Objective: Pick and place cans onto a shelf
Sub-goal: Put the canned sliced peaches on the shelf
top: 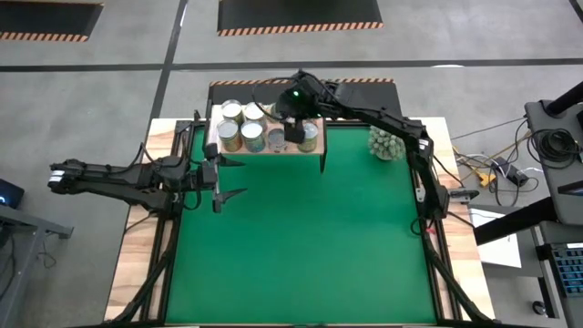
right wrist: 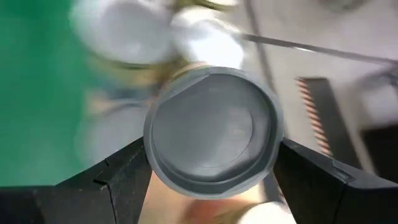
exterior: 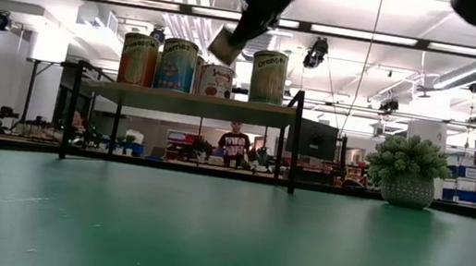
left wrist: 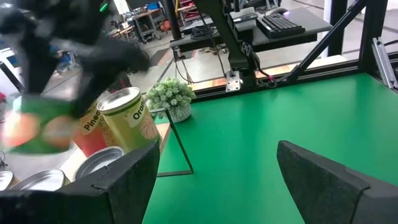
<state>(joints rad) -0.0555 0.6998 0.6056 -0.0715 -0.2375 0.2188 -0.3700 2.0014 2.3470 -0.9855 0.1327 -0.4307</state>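
The green-matted table (top: 301,237) is carrying the light-wood shelf (top: 314,147) at its far edge, with a fuzzy ball plant (top: 385,143) sitting near the shelf's right end. Cans (top: 242,126) are standing clustered on the shelf board. The right pincer (right wrist: 211,163) is hanging above the shelf, clenching a tilted can (right wrist: 213,130) between its fingers. The left pincer (top: 230,179) is waiting released just in front of the shelf's left end.

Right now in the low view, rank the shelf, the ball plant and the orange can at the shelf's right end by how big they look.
1. Shelf, widest by far.
2. Ball plant in its pot.
3. Orange can, smallest.
The plant may sit at a different depth, but its lead over the can is clear.
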